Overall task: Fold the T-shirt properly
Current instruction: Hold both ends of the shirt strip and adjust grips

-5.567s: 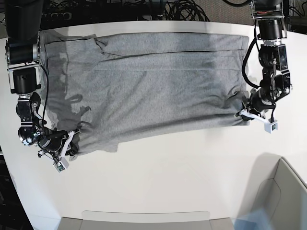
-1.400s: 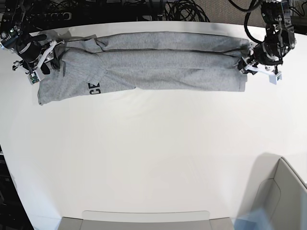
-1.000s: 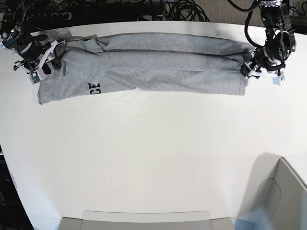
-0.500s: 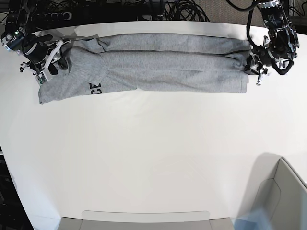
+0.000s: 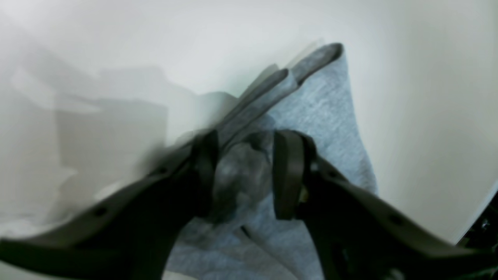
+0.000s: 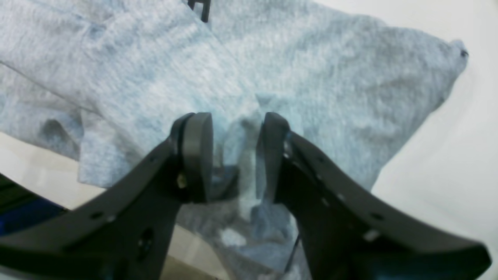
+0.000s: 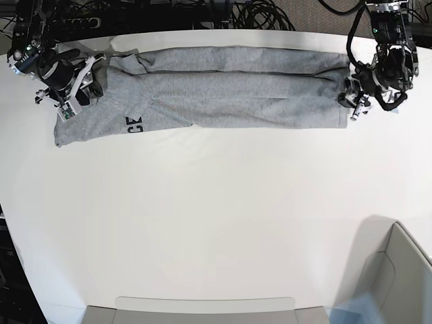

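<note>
Your T-shirt (image 7: 223, 88) is lying folded into a long grey band along the far edge of the white tabletop (image 7: 216, 223), black lettering (image 7: 134, 125) showing near its left end. Your right claw (image 6: 233, 155) is sitting at that left end, fingers parted around a bunched fold of fabric. Your left claw (image 5: 243, 175) is standing open over the band's right end, cloth between its fingers.
</note>
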`<move>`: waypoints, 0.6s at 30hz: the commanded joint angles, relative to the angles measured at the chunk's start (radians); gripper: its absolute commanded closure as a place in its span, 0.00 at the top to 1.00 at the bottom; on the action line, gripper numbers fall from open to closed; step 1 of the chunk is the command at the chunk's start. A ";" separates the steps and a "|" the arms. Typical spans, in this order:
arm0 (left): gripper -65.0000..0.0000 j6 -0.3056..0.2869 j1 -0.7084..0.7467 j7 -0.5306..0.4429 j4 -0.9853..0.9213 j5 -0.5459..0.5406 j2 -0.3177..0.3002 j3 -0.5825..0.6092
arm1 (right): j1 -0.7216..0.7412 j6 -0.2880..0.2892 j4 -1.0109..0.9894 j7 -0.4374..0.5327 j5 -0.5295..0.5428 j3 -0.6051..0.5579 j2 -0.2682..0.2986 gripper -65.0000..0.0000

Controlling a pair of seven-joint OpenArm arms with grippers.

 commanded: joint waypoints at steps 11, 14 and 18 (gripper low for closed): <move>0.40 0.057 0.054 0.049 0.113 0.160 -0.051 0.046 | 0.005 0.004 0.014 0.017 0.012 0.011 0.018 0.33; 0.40 0.026 0.054 0.041 0.116 0.168 -0.074 0.081 | 0.005 0.004 0.014 0.017 0.012 0.009 0.018 0.33; 0.40 -0.032 0.054 0.041 0.161 0.168 -0.071 0.057 | 0.005 0.004 0.014 0.017 0.012 0.012 0.020 0.33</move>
